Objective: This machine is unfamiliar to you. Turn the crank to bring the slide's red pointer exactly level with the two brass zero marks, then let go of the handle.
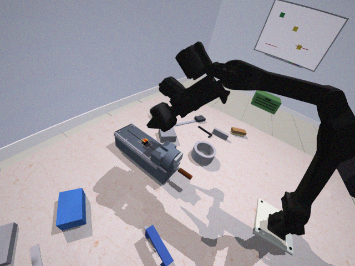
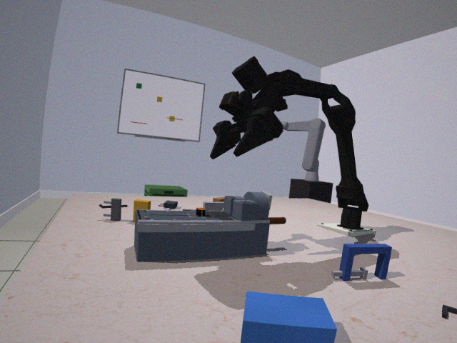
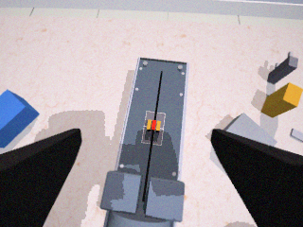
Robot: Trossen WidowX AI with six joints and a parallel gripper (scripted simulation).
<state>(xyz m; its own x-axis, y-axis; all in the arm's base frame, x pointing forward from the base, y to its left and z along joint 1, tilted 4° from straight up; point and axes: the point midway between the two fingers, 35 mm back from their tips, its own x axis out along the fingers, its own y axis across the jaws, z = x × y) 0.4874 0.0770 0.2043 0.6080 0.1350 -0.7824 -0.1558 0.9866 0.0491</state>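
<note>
One black jointed arm (image 1: 292,82) (image 2: 313,86), raised and bent over the bench; jaws (image 1: 160,121) (image 2: 223,155) wide open, angled downward, gripping nothing.

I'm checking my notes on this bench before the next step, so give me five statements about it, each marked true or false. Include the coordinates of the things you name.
1. The claw (image 1: 157,126) (image 2: 223,156) (image 3: 148,134) is gripping the crank's brown handle (image 1: 185,173) (image 2: 277,220). False: it is open above the machine (image 1: 137,155) (image 2: 201,241) (image 3: 172,90), holding nothing.
2. The red pointer (image 3: 153,125) lies between two brass-coloured marks. True.
3. The gray ring (image 1: 197,157) sits on top of the machine. False: it stands on the table beside it.
4. The blue arch (image 1: 159,245) (image 2: 367,248) stands upright on the table. True.
5. The box on the floor (image 1: 265,102) (image 2: 166,190) is yellow. False: it is green.
</note>
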